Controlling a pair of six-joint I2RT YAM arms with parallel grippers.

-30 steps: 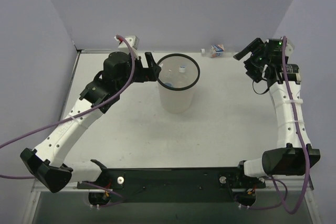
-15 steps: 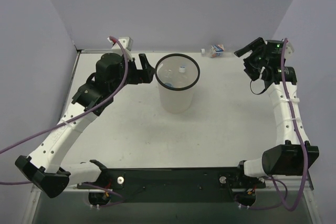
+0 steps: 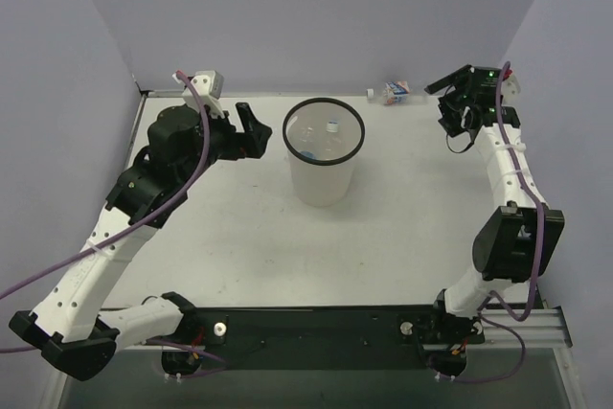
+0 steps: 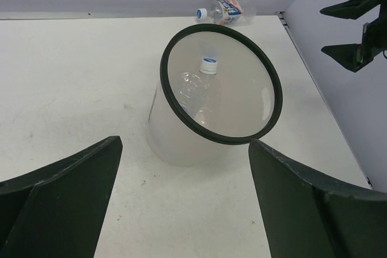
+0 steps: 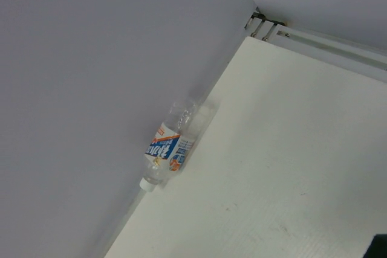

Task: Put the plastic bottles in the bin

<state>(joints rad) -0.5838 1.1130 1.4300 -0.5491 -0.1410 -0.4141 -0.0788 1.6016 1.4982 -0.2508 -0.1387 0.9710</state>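
The bin [image 3: 322,185] stands upright mid-table, a whitish bucket with a black rim, also in the left wrist view [image 4: 167,86]. A clear bottle with a white cap [image 4: 198,90] lies inside it; in the top view a blue patch [image 3: 308,153] shows beside that bottle [image 3: 331,129]. The red-white labelled bottle [image 3: 396,91] lies against the back wall, also in the right wrist view [image 5: 170,147] and the left wrist view [image 4: 225,11]. My left gripper [image 3: 257,131] [image 4: 184,147] is open and empty, left of the bin. My right gripper [image 3: 443,102] is open and empty, right of the labelled bottle.
The back wall and a metal rail [image 5: 314,37] run along the table's far edge behind the labelled bottle. The right side wall [image 4: 338,107] stands close to my right arm. The white table [image 3: 402,217] lies between the bin and the arm bases.
My left gripper has drawn back to the left, away from the bin's rim. My right arm has swung up toward the back wall, its gripper now nearer the labelled bottle.
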